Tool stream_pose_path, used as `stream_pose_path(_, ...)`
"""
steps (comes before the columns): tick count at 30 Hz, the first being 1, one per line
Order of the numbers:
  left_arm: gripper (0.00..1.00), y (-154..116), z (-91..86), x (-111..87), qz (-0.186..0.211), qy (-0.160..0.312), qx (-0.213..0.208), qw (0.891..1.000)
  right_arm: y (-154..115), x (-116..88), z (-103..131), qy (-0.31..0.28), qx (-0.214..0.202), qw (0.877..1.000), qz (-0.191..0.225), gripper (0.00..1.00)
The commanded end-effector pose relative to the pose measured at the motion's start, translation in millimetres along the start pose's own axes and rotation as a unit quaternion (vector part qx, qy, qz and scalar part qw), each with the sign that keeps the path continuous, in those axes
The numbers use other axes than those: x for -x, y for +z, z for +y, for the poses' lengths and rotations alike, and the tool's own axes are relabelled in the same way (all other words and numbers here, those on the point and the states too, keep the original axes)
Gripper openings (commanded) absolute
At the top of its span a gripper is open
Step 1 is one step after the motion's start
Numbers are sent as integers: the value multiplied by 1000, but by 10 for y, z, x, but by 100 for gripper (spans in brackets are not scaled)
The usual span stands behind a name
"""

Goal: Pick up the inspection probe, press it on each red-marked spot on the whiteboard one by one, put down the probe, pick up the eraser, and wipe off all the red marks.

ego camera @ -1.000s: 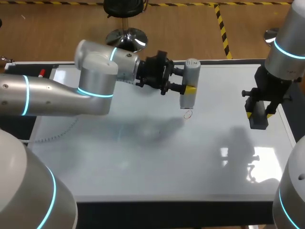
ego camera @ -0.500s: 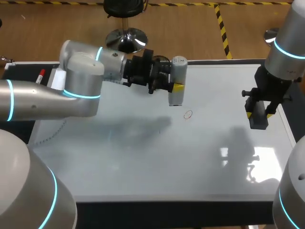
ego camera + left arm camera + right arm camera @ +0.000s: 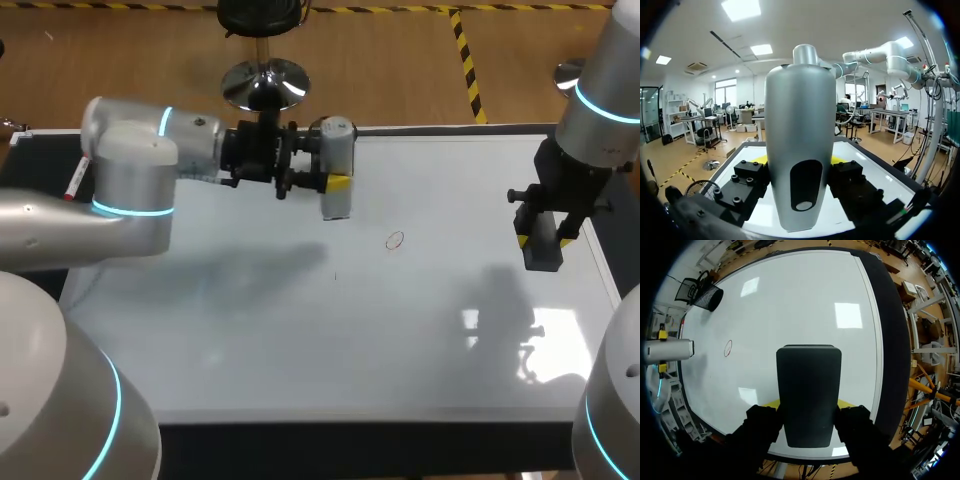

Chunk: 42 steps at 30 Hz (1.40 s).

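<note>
A silver inspection probe (image 3: 336,165) hangs upright over the whiteboard (image 3: 300,340), with my left gripper (image 3: 331,183) shut on it from the side. In the left wrist view the probe (image 3: 800,130) fills the gap between the black fingers. A small red circle mark (image 3: 395,240) lies on the board, to the right of the probe's tip and apart from it. Above the board's right edge my right gripper (image 3: 543,232) is shut on the dark eraser (image 3: 544,250). The right wrist view has the eraser (image 3: 809,390) between the fingers, with the red mark (image 3: 728,347) and the probe (image 3: 671,350) off to the left.
A red-capped marker pen (image 3: 76,178) lies at the far left, beside my left arm. The whiteboard's dark frame (image 3: 590,250) runs just right of the eraser. A tiny dark speck (image 3: 335,276) sits on the board near the middle.
My left arm has carried the probe leftward and slightly back, away from the red circle it stood over. The right arm and eraser have not moved.
</note>
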<state>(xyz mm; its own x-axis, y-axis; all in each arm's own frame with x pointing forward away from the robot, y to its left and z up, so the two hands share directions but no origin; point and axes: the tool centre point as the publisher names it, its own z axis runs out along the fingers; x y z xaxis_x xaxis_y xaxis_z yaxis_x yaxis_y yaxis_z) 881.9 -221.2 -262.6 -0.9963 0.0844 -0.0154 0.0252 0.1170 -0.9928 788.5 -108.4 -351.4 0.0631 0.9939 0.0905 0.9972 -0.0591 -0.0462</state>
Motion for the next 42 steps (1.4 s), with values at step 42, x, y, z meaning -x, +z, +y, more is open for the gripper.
stream_pose_path(42, 0, -1199, 70, -217, -60, 4, -13, 998, -10, 11, -8, -1, 1, 1000, 1, 0)
